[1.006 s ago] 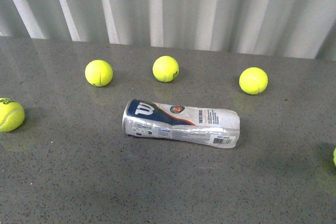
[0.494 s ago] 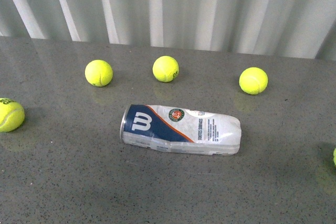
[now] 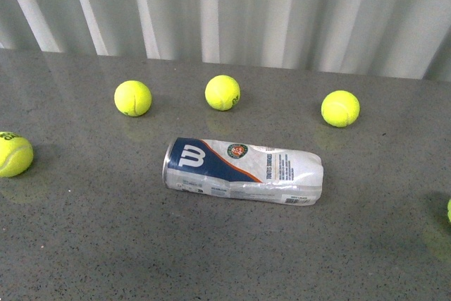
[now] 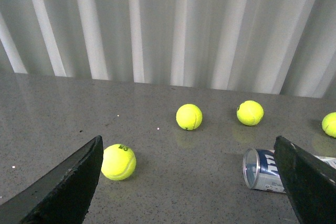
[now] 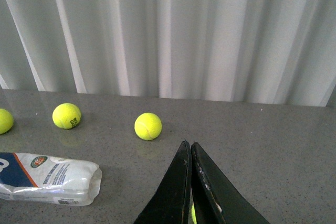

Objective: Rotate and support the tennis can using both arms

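On the grey speckled table (image 3: pixel 84 244), the leftmost tennis ball (image 3: pixel 14 154) sits alone at the left edge, nearer than those at the back. Further right and further back, a second tennis ball (image 3: pixel 132 98) and a third tennis ball (image 3: pixel 223 92) lie well apart in a loose row in front of the ribbed white wall (image 3: pixel 282 12). The tennis can (image 3: pixel 243 172) lies on its side near the middle of the table, nearer than that row and touching none of the balls. Its silver-rimmed end points left and its crumpled clear end points right. The white W logo (image 3: pixel 190 156) on the blue label faces up, with the orange stripe and the round emblem (image 3: pixel 237 151) just to its right and the barcode (image 3: pixel 296 199) along the near edge. A fourth tennis ball (image 3: pixel 340 108) lies behind the can, just past its right end, and a sliver of another ball (image 3: pixel 449 209) shows at the right edge. Neither arm appears in the front view. In the left wrist view the left gripper (image 4: pixel 187 148) has its jaws spread wide with tennis balls on the table between them, and one black finger (image 4: pixel 307 182) partly hides the can's open end. In the right wrist view the right gripper (image 5: pixel 190 145) has its jaws pressed together, off to the right of the can and apart from it.
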